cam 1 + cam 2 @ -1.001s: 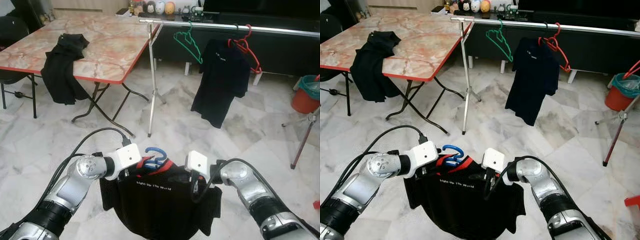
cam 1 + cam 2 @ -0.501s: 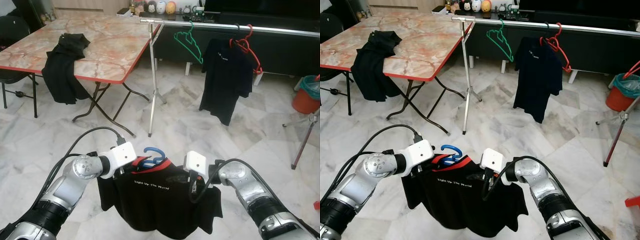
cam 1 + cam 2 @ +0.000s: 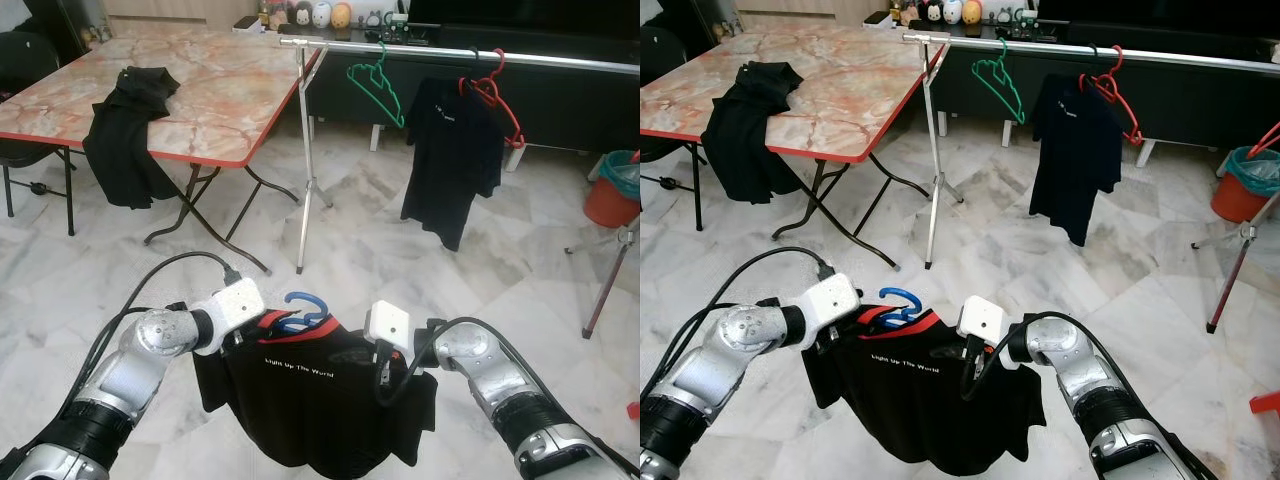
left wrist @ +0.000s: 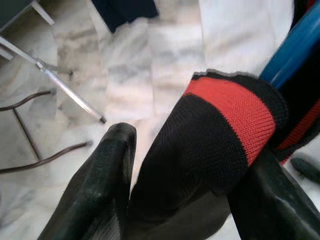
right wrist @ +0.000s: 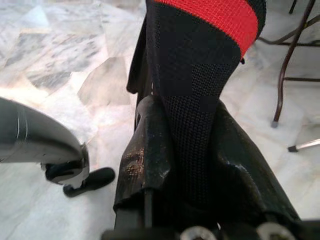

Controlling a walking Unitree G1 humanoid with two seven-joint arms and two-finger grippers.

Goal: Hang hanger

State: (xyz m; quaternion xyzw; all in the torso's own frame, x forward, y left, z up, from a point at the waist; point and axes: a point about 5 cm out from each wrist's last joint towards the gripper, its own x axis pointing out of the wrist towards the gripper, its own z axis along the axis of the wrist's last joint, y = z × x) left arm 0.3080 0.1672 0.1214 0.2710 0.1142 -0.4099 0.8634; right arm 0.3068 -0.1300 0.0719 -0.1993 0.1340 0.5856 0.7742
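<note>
A home: marble floor (image 3: 480,270), folding table (image 3: 215,90), clothes rail (image 3: 450,52).

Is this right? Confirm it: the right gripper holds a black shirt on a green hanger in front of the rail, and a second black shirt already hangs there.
Not quite. The hanger in the held shirt is blue, not green, as the left eye view shows. The rest stands: the right gripper grips the shirt in front of the rail, where a second black shirt hangs.

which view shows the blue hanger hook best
The left eye view: the blue hanger hook stands whole above the black shirt collar. The right eye view shows the same. The left wrist view catches a blue strip; the right wrist view shows shirt fabric.
</note>
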